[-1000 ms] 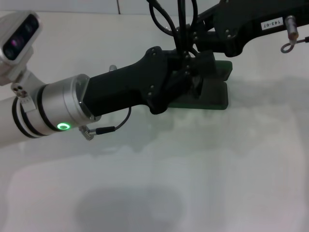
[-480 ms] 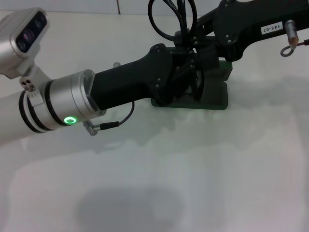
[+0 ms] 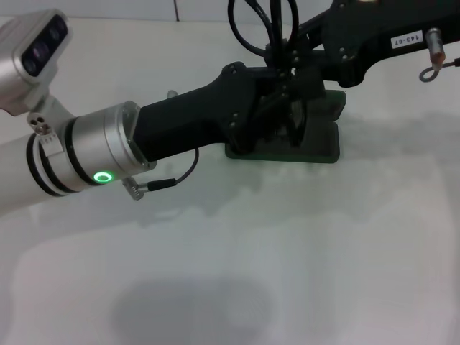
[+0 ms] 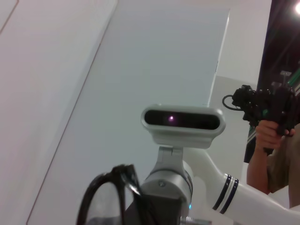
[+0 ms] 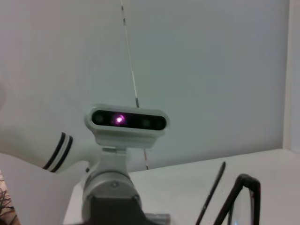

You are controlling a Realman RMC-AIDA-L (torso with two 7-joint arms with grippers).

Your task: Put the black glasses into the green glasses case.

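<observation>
Toward the bench's (image 3: 215,273) far edge, both claws met directly over the open dark green hard case (image 3: 320,144); thin black-framed glasses (image 4: 110,197) showed, claws nearly shut.

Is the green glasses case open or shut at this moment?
Open. In the head view the green glasses case shows a raised lid behind its flat base, and both arms reach over it.

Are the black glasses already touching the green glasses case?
Cannot tell. In the head view both pincers crowd over the green glasses case and hide the meeting place. The wrist views show the black glasses only against the background.
</observation>
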